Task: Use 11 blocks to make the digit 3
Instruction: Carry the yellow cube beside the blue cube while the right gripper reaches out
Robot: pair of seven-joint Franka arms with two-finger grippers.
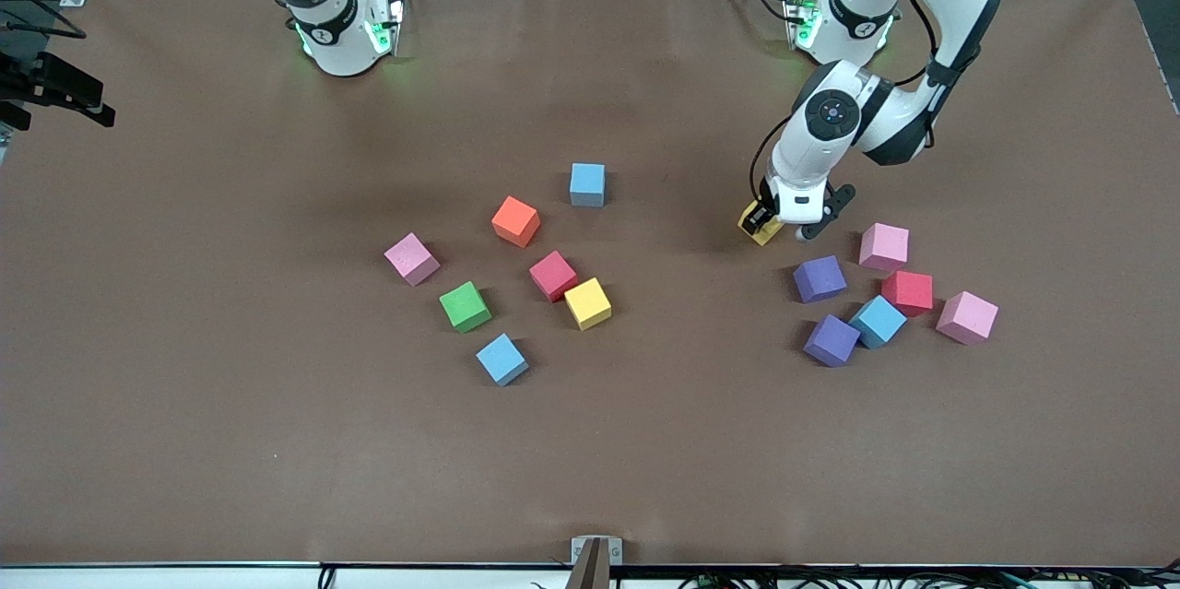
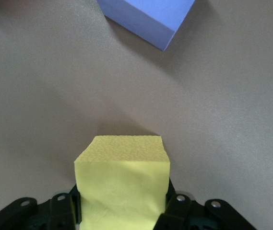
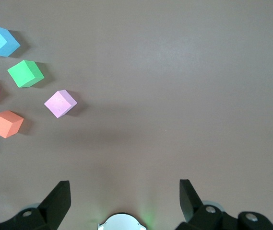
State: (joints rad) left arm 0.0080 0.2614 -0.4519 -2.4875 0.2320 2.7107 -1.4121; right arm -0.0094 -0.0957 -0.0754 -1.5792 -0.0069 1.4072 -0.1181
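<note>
Blue cube [image 1: 502,359] sits nearest the camera | left gripper [image 1: 772,225] clamped on yellow cube [image 1: 760,229] at the table | right gripper [image 3: 124,196] waiting, fingers wide apart

Both arms are glossy white with rounded shells and black rings at the joints. The bases glow green, each ringed by a black band with a small white mark. Black cables trail from both bases, and one runs along the left arm. A round black cap with a blue dot sits on the left arm's wrist joint. The left claw [image 1: 771,222] is black, with silver screws on its body; the right claw [image 3: 124,191] is black too, with screws
</note>
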